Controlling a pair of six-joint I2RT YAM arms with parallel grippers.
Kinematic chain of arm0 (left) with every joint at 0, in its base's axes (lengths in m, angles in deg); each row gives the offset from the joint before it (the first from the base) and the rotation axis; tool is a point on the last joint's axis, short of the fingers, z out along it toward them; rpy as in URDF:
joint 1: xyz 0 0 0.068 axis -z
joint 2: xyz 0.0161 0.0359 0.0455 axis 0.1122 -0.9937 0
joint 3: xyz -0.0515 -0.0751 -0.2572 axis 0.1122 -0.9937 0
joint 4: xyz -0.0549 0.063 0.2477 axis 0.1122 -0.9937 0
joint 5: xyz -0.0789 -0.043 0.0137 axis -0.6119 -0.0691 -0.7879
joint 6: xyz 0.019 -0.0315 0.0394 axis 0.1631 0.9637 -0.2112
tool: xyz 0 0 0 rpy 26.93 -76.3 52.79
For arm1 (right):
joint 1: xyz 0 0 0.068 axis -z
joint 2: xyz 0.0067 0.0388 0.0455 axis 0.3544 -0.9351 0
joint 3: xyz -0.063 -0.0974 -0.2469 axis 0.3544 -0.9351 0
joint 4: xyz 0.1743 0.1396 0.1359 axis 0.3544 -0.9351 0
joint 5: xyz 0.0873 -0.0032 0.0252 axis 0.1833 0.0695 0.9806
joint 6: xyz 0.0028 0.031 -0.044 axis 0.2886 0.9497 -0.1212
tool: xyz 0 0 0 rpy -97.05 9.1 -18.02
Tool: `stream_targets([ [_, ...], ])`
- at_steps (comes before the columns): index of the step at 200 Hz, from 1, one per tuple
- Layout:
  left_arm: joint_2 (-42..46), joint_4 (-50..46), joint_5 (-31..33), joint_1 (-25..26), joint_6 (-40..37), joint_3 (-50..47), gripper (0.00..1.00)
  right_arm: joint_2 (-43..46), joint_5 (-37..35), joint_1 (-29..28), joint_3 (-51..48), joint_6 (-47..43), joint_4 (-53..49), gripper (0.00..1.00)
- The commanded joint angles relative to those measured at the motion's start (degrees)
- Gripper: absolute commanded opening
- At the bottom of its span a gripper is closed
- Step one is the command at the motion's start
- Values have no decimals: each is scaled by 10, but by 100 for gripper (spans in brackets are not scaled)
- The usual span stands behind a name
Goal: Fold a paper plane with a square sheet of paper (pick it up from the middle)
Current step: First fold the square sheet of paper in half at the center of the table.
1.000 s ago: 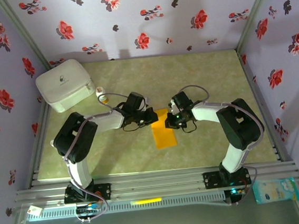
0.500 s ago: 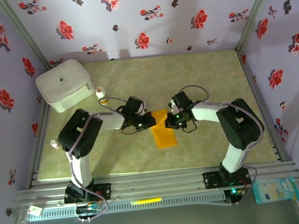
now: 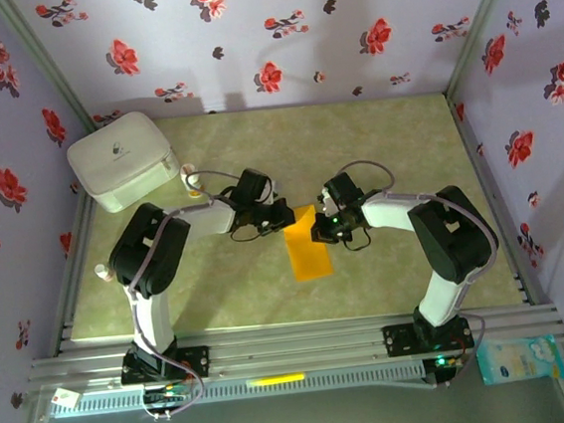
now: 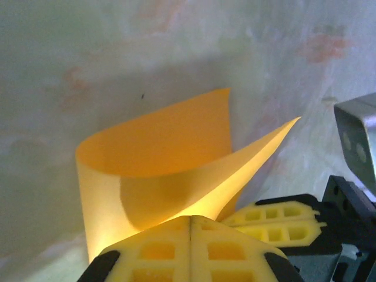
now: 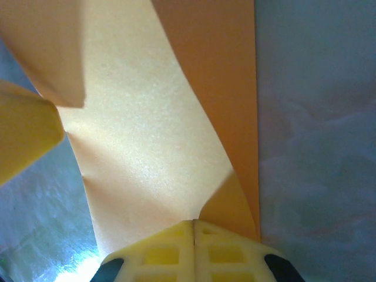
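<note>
Orange paper lies mid-table in the top view. I see the square sheet of paper [image 3: 309,257] as a narrow strip on the green table [image 3: 396,150], its far end tucked between my two tools. From up here the left gripper [image 3: 281,218] and the right gripper [image 3: 318,231] are dark lumps over that end. I cannot read their jaws from this view, nor how the sheet is bent.

On the left wrist camera, the left gripper [image 4: 190,226] has its yellow pads pressed flat together. The sheet [image 4: 154,154] rises from that seam and curls over into a loop, and the pinched edge itself is hidden behind the pads. The right gripper's fingers [image 4: 276,218] lie just beside, under the raised corner, partly cut off.

On the right wrist camera, the right gripper [image 5: 194,228] is likewise pressed together, pressing down on top of the sheet [image 5: 147,141]. A yellow finger [image 5: 23,132] of the left gripper touches a folded flap at the left edge, blurred and cropped.
</note>
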State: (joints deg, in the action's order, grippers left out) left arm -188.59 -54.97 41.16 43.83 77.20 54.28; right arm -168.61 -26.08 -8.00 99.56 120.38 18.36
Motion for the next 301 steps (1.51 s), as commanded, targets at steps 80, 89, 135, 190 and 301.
stream_targets([
  [80, -47, -19, 4, -20, -8, -6, 4, -37, -70, 5, -36, -2, -88, 0],
  [89, -44, -23, 2, -20, -9, 3, 4, -36, -70, 5, -36, -2, -88, 0],
  [135, -35, -28, -15, -21, -13, 37, 5, -35, -72, 5, -35, -3, -91, 0],
  [190, -67, -40, -11, -29, -21, 44, 4, -35, -73, 5, -37, -4, -91, 0],
  [301, -82, -87, 50, -72, -7, 65, 4, -32, -76, 5, -42, -7, -93, 0],
])
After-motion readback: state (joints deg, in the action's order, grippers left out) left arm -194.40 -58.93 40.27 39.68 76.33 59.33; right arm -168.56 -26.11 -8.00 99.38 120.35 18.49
